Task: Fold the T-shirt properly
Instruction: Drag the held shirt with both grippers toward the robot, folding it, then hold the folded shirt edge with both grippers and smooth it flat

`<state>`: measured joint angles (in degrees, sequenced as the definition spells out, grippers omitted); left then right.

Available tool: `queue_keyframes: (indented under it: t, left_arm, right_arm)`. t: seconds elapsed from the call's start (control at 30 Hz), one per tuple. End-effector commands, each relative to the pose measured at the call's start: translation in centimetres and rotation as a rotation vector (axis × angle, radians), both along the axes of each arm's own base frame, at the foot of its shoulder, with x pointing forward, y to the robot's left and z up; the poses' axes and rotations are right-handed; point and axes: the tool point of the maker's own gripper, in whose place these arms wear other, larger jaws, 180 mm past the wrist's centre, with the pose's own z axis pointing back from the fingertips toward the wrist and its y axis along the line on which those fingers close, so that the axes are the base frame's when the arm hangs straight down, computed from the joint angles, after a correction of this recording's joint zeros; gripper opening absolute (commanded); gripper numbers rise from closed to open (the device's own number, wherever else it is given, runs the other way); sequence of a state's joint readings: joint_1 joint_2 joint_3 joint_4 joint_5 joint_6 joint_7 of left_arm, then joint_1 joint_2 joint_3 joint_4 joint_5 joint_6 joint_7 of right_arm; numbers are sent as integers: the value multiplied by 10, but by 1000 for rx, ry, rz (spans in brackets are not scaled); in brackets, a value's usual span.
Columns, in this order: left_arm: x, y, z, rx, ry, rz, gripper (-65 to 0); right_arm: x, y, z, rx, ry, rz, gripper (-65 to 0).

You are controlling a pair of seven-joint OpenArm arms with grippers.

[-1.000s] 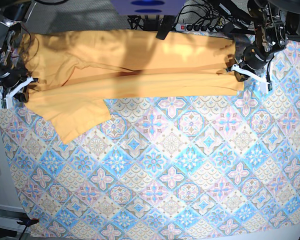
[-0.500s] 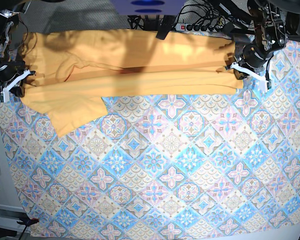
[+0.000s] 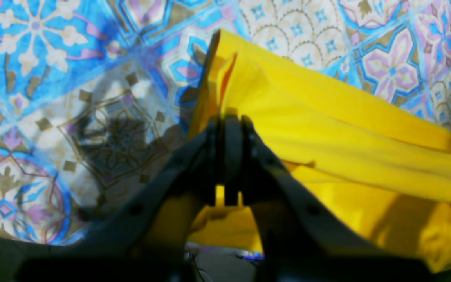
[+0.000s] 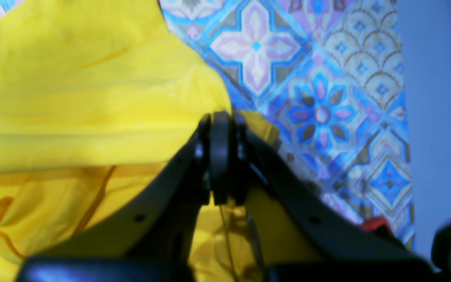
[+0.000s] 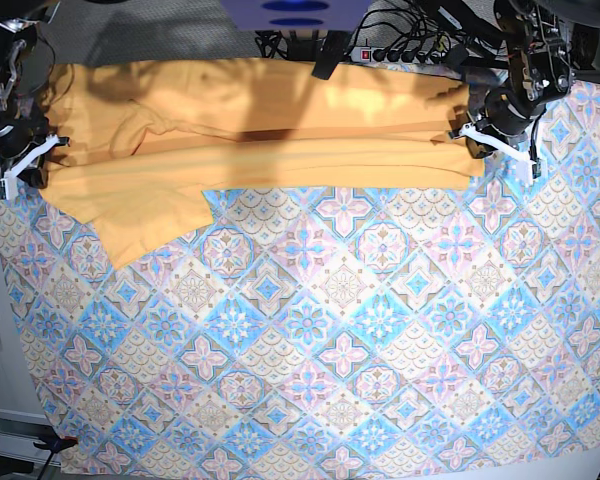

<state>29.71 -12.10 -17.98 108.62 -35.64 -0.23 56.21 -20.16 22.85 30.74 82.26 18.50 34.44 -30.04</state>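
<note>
The T-shirt [image 5: 250, 130] lies stretched in a long band across the far edge of the desk, from about ten o'clock to two o'clock in the base view, folded lengthwise so one layer overlaps another; a sleeve [image 5: 145, 225] hangs out of the band toward eight o'clock onto the patterned cloth [image 5: 340, 350]; no lettering shows on the upturned side. The left hand [image 5: 472, 136] is clenched on the fabric's end at two o'clock, and the right hand [image 5: 30, 160] is clenched on the opposite end at ten o'clock.

Only the wrist views show the grips themselves: in the left wrist view the left hand [image 3: 227, 129] pinches a raised fold of the T-shirt [image 3: 327, 129], whose stacked layers stand edge-on at twelve o'clock above the cloth [image 3: 53, 78]; in the right wrist view the right hand [image 4: 219, 121] pinches the T-shirt [image 4: 73, 86] at a bunched corner, with the cloth [image 4: 319, 98] at two o'clock; the base view alone shows the whole garment and the loose sleeve.

Against the frame a second ago, the band lies about where it was; the right hand has moved up toward eleven o'clock, drawing the sleeve with it; the left hand has barely shifted.
</note>
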Motion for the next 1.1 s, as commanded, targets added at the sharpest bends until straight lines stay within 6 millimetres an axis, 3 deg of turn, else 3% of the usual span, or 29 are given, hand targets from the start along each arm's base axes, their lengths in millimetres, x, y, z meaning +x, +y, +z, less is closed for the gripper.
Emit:
queue_keyframes:
  t: [0.0,0.13,0.37,0.63,0.77,0.87,1.07]
  left_arm:
    - [4,0,5,16,-19,-19,-650]
    - [3,-13,1,4,-5,-64,-650]
    - [1,-20,-1,-5,4,-80,-463]
    - [8,-14,4,-5,-21,-61,-458]
    - [17,-14,8,-7,-46,-53,-459]
    - [20,-14,10,-7,-52,-53,-459]
    - [21,-14,10,-7,-55,-52,-459]
  right_arm:
    - [6,-9,11,-18,-33,-7,-650]
    - [2,-11,5,-9,-18,-17,-648]
    - [2,-12,6,-10,-21,-20,-647]
    - [3,-11,6,-9,-22,-18,-647]
    - [16,-12,12,-8,-54,-24,-643]
    - [16,-12,12,-10,-55,-29,-591]
    - [14,-35,17,-51,-70,-158,-478]
